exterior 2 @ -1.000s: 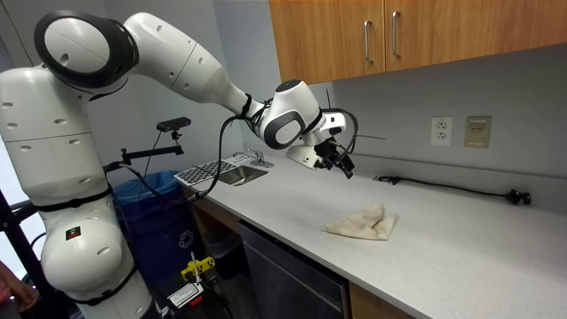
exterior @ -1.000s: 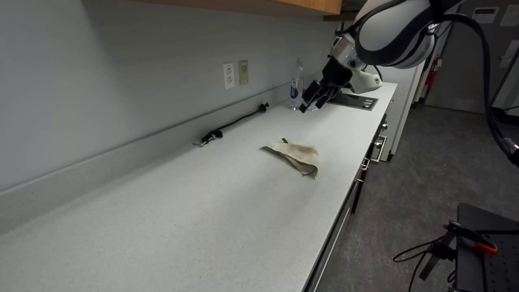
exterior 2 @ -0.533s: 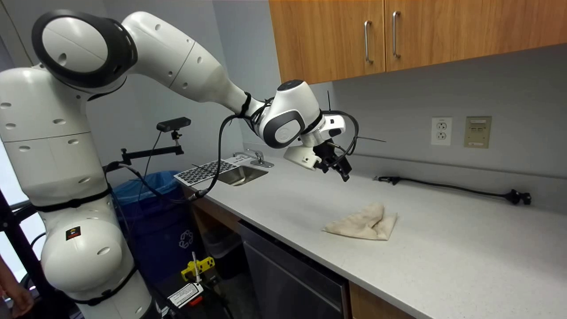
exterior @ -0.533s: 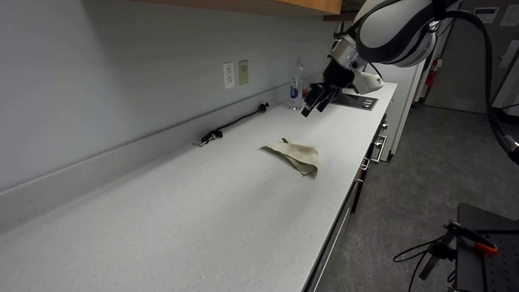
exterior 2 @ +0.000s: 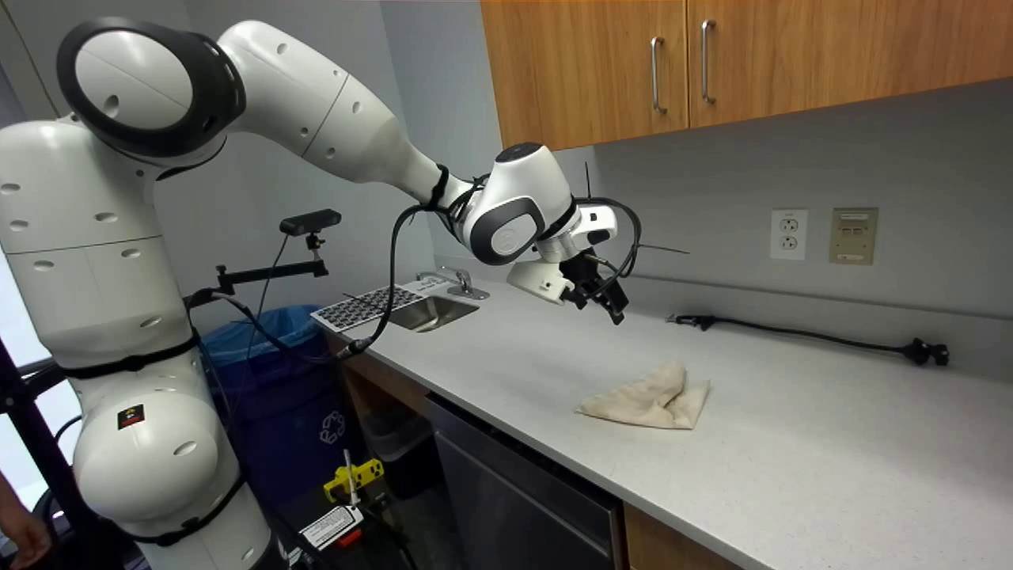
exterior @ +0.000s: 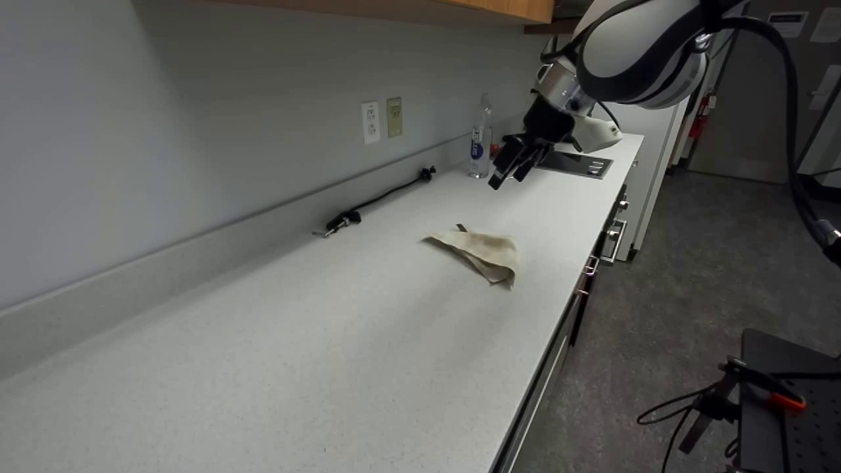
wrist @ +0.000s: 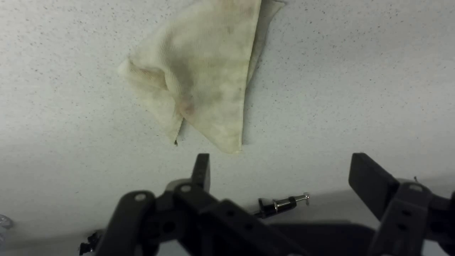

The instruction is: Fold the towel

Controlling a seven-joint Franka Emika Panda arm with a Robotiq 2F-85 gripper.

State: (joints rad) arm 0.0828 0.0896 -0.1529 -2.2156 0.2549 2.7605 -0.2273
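A cream, stained towel lies crumpled and partly folded over on the white counter. It also shows in an exterior view, with a raised fold. In the wrist view the towel fills the upper middle, with a straight edge on its right and a pointed corner toward the jaws. My gripper is above the counter, apart from the towel, on its sink side and nearer the wall. It also shows in an exterior view. In the wrist view the gripper is wide open, with nothing between its fingers.
A black clamp arm lies along the wall, also seen in an exterior view. A clear bottle stands against the wall near the gripper. A sink is behind. Wooden cabinets hang above the counter.
Over the first half second my gripper lowered slightly and turned a little. Since then it has held still. The towel has not moved.
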